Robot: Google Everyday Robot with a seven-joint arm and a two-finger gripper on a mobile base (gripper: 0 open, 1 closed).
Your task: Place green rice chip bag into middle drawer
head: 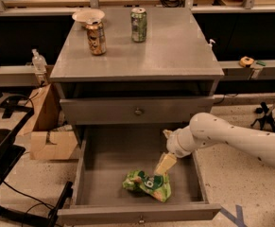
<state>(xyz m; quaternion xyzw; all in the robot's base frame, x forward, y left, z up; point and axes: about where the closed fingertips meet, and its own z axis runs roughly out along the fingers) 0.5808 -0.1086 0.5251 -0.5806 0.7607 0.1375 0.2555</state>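
Note:
The green rice chip bag (pixel 147 186) lies crumpled on the floor of the open middle drawer (pixel 81 174), near its front and right of centre. My gripper (pixel 164 157) reaches into the drawer from the right, just above and behind the bag. It is open, with one tan finger (pixel 165 163) pointing down at the bag's top right edge. The bag is free of my grip.
The upper drawer (pixel 137 110) is closed. On the cabinet top stand a green soda can (pixel 138 25), a brown can (pixel 96 37) and a white bowl (pixel 88 16). A cardboard box (pixel 49 131) and black equipment (pixel 0 150) sit on the floor to the left.

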